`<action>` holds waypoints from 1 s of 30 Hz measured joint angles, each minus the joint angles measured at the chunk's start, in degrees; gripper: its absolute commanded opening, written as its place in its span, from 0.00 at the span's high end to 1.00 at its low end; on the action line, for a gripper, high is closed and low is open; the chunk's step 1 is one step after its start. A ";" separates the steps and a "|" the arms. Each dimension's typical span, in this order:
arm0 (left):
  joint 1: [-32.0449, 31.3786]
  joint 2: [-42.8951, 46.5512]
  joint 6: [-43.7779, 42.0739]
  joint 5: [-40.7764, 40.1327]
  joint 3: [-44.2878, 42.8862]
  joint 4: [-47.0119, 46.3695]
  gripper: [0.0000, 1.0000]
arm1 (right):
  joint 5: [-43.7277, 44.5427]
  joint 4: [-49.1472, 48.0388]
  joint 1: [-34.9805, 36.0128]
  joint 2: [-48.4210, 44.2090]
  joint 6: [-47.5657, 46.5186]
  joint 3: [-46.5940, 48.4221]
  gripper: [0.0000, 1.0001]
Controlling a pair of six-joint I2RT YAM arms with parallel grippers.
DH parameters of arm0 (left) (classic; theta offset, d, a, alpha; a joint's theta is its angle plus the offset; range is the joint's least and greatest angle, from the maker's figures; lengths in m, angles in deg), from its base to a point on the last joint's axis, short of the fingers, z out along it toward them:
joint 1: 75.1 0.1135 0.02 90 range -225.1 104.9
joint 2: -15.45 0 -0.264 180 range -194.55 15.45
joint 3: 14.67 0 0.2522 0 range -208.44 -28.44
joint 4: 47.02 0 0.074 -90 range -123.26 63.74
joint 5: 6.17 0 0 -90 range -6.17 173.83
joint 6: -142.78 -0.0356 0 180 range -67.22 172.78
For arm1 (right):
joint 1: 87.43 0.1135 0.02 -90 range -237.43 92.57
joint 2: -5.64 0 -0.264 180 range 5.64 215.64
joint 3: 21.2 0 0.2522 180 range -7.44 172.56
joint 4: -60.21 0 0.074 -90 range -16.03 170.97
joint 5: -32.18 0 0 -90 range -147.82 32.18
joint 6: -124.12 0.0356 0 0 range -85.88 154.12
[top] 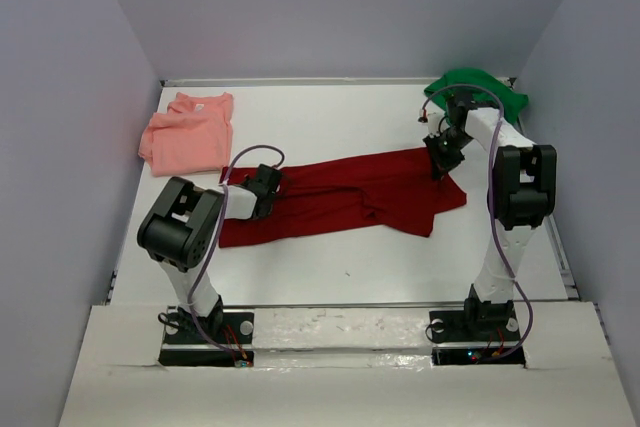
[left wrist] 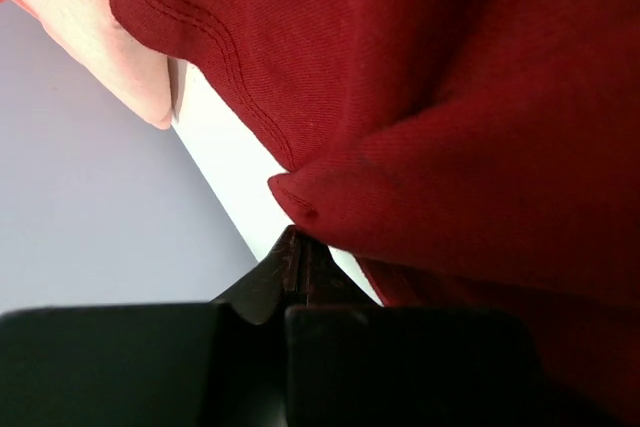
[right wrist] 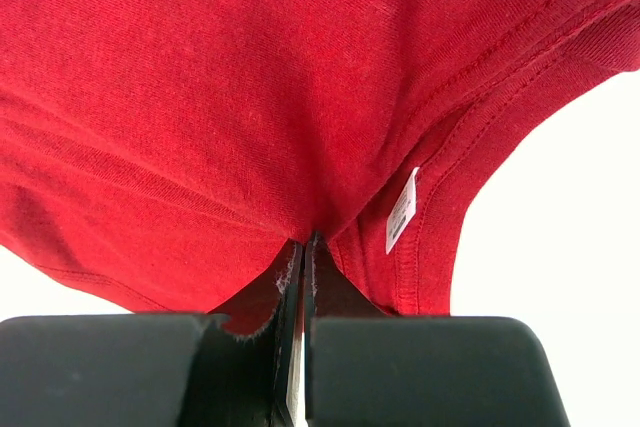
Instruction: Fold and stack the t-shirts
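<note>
Left gripper (top: 266, 185): I'm clenching it on the left end of the dark red shirt (top: 345, 197), cloth bunching at the jaws.
Red shirt's place: it's stretching across the middle of the surface (top: 340, 267), between my arms.
Right gripper (top: 441, 163): I'm clamping its right end, near a white label (right wrist: 401, 210).
Salmon pink shirt (top: 188, 133): it's lying folded far left, just beside the red one.
Green shirt (top: 474, 87): it's sitting bunched in the far right corner.

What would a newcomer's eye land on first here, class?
The dark red cloth t-shirt lies stretched across the middle, its ends pinched by the left claw and the right claw. A salmon pink cloth t-shirt lies folded far left; a bright green cloth t-shirt is bunched far right.
</note>
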 measured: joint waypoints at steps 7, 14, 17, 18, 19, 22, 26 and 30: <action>-0.33 -1.66 1.70 -1.22 -1.95 0.13 0.74 | -0.46 0.90 0.00 0.00 0.00 0.52 1.00; -0.74 -1.77 2.49 -2.93 -3.61 1.53 0.51 | -0.74 1.36 -0.02 0.00 -0.20 0.59 0.37; -0.74 -1.77 2.80 -3.61 -4.63 2.40 0.44 | -0.87 1.49 -0.02 0.00 -0.46 0.68 0.27; -0.74 -1.77 3.02 -3.91 -4.94 2.67 0.44 | -0.87 1.64 -0.02 0.00 -0.46 0.76 0.25; -0.74 -1.86 3.08 -4.24 -5.22 2.80 0.43 | -0.90 1.75 -0.02 0.00 -0.57 0.85 0.25; -0.74 -2.10 3.61 -5.29 -6.10 3.67 0.38 | -1.07 2.08 -0.02 -0.04 -0.68 0.96 0.23; -0.76 -1.90 3.82 -6.93 -6.84 4.85 0.35 | -1.09 2.56 -0.02 -0.57 -0.94 0.96 0.23; -0.79 0.52 3.67 -9.18 -7.98 6.80 0.33 | -1.11 2.69 -0.02 -1.64 -1.33 0.96 0.22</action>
